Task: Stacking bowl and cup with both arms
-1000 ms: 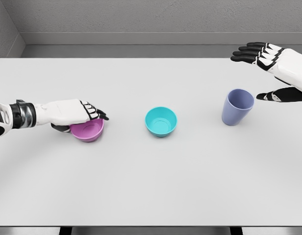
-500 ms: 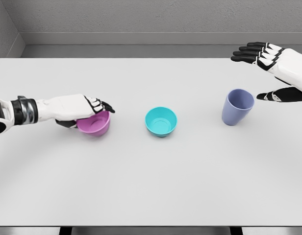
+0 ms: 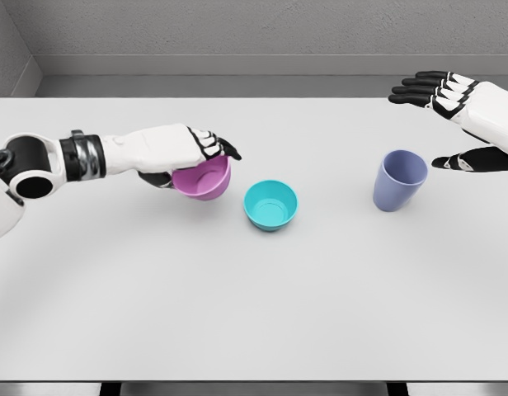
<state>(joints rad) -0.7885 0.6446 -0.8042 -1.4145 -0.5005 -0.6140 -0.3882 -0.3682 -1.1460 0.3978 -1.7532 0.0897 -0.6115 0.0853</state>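
Note:
My left hand (image 3: pixel 196 161) is shut on a pink bowl (image 3: pixel 204 181), holding it tilted above the table just left of a teal bowl (image 3: pixel 270 205). The teal bowl stands upright near the table's middle. A lavender cup (image 3: pixel 400 180) stands upright to the right. My right hand (image 3: pixel 452 124) hovers open beside and above the cup, its fingers (image 3: pixel 419 89) spread and its thumb (image 3: pixel 460 162) just right of the rim, not touching.
A white table (image 3: pixel 254 313) fills the view, with a grey wall behind its far edge. The front edge runs along the bottom of the picture.
My left hand has lifted the pink bowl off the table and carried it right and up, toward the teal bowl. The right hand and cup have stayed put.

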